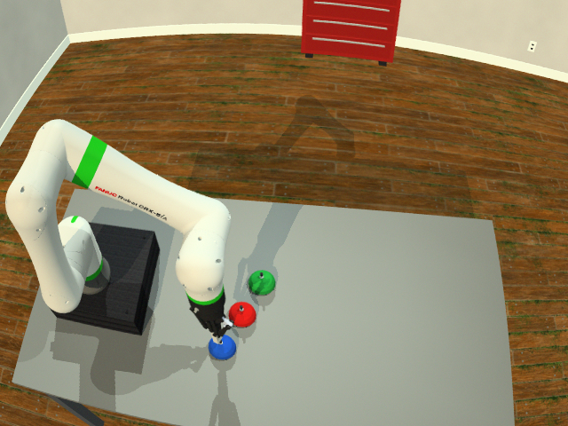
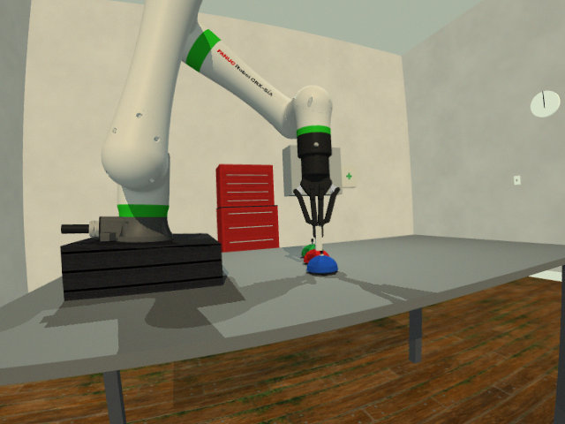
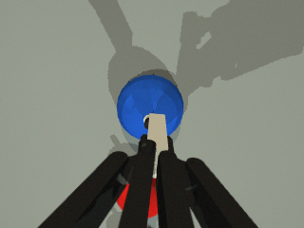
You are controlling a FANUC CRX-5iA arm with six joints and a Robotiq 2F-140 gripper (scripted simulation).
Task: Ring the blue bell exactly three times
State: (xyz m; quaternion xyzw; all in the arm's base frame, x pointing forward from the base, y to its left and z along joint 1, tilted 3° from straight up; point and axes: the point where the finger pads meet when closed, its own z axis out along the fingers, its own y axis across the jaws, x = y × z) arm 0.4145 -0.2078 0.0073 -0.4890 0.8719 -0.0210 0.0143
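The blue bell [image 1: 222, 347] sits on the grey table near the front left; it also shows in the side view [image 2: 321, 264] and the wrist view [image 3: 150, 108]. My gripper [image 1: 219, 336] is shut and empty, pointing straight down. Its pale fingertips [image 3: 156, 129] rest over the button at the top centre of the blue bell, as the side view [image 2: 320, 244] also shows. I cannot tell how far down the button is. The red bell [image 1: 241, 313] stands just behind the blue one, and the green bell [image 1: 262, 281] behind that.
The black robot base block [image 1: 116, 275] stands at the table's left. The red bell shows partly behind the fingers in the wrist view. A red drawer cabinet [image 1: 351, 27] stands on the floor by the far wall.
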